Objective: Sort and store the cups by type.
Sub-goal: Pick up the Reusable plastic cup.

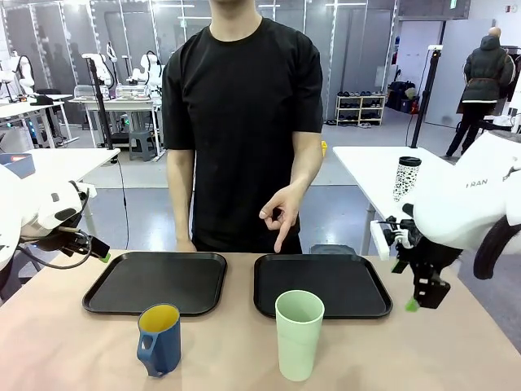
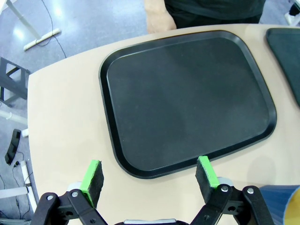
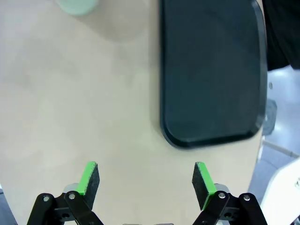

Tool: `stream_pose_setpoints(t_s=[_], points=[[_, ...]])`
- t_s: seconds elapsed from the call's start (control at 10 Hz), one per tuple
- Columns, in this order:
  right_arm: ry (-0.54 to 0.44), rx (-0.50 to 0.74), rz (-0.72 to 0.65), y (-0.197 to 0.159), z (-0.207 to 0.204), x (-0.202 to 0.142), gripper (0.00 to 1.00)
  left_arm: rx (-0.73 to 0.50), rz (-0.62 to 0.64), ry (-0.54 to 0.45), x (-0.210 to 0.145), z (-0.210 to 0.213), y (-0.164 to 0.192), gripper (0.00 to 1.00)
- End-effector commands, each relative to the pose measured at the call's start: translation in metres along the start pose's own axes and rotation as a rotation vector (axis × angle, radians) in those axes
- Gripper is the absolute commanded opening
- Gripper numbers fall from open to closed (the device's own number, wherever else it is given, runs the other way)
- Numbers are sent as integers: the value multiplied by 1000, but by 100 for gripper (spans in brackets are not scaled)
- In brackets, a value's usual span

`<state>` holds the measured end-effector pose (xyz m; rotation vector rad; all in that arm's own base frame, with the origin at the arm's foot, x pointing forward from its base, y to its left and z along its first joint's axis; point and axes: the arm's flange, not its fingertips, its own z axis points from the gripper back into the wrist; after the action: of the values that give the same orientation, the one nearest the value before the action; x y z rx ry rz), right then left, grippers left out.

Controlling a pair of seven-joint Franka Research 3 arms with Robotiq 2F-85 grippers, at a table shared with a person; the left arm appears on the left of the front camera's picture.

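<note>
Two black trays lie side by side on the bench (image 1: 65,342), and the right tray (image 1: 342,285) serves as the marker for everything else. The left tray (image 1: 155,281) sits just to its left across a narrow strip of bare bench. Neither tray holds anything.

The pale green tumbler (image 1: 299,334) stands upright on the bench on the robot's side of the right tray, near the left end of that tray's near edge. It seems to stand just clear of the rim, though the low angle makes that hard to confirm. The dark blue mug (image 1: 160,338), yellow inside, stands upright well to the left of the right tray, in front of the left tray's near edge, with its handle turned toward the robot's left.

The left hand (image 2: 150,171) is far to the left of the right tray, beyond the left tray's outer corner. Its fingers are spread wide with nothing between them. The right hand (image 3: 147,176) hangs just off the right tray's right side, near its near corner, above bare bench. Its fingers too are spread apart and hold nothing.

The person stands behind the right tray's far edge, and the person's pointing hand (image 1: 281,213) aims a finger down toward the tray's far left part. On a separate white table behind the tray's far right corner stands a white speckled cup (image 1: 407,177) with a black lid.
</note>
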<state>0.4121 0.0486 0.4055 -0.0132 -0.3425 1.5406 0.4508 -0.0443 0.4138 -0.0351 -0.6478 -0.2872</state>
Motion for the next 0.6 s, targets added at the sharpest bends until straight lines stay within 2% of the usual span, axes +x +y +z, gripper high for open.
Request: stream_pose_setpoints(t_s=[0.0,0.4,0.5], points=[[-116,66,31,11,-8,3,100,1,1,-2,1,0,0,100],[-311,185,-40,34,-41,5,100,1,1,-2,1,0,0,100],[-407,213,-45,41,-45,5,100,1,1,-2,1,0,0,100]])
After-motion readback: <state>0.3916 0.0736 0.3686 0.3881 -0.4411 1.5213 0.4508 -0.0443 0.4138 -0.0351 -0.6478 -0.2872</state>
